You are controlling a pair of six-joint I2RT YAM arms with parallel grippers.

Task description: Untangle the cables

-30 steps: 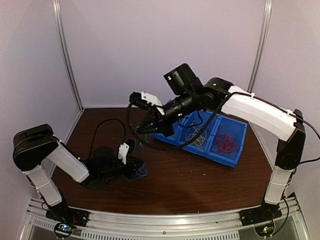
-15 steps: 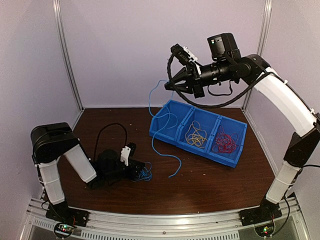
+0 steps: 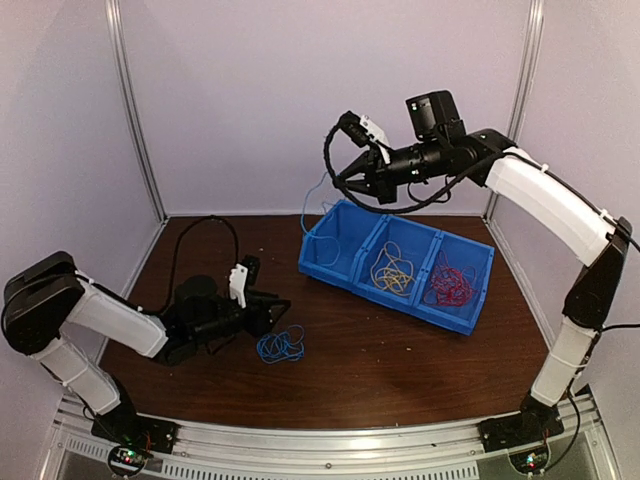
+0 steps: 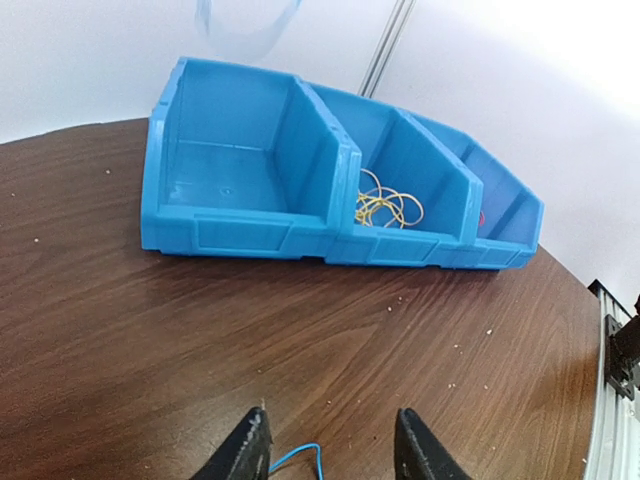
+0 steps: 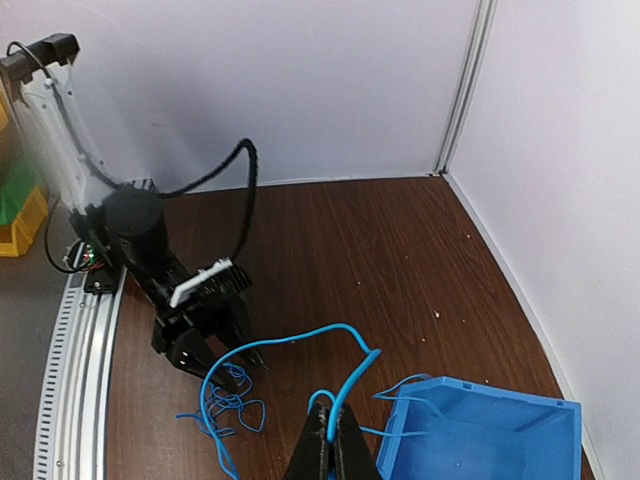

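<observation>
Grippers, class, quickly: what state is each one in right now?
Left gripper: open, nothing gripped.
Right gripper: closed on a blue cable.

The table (image 4: 150, 330) under the left claw (image 4: 335, 447) looks like dark brown wood, smooth with a soft shine, and small pale crumbs lie on it. Ahead of this claw, the bin (image 4: 250, 236) with 3 sections is blue plastic, smooth and a little glossy. The fingers (image 4: 251, 452) are matt black, probably plastic. The blue cable (image 5: 345, 328) in the right claw (image 5: 330, 440) has a smooth plastic-looking coat, and so do the yellow cables (image 4: 385, 205) and the red cables (image 3: 450, 285). Behind each claw, the arm covers (image 3: 545, 205) are smooth white plastic. The rail (image 3: 330, 435) behind both claws is ribbed bare metal.
</observation>
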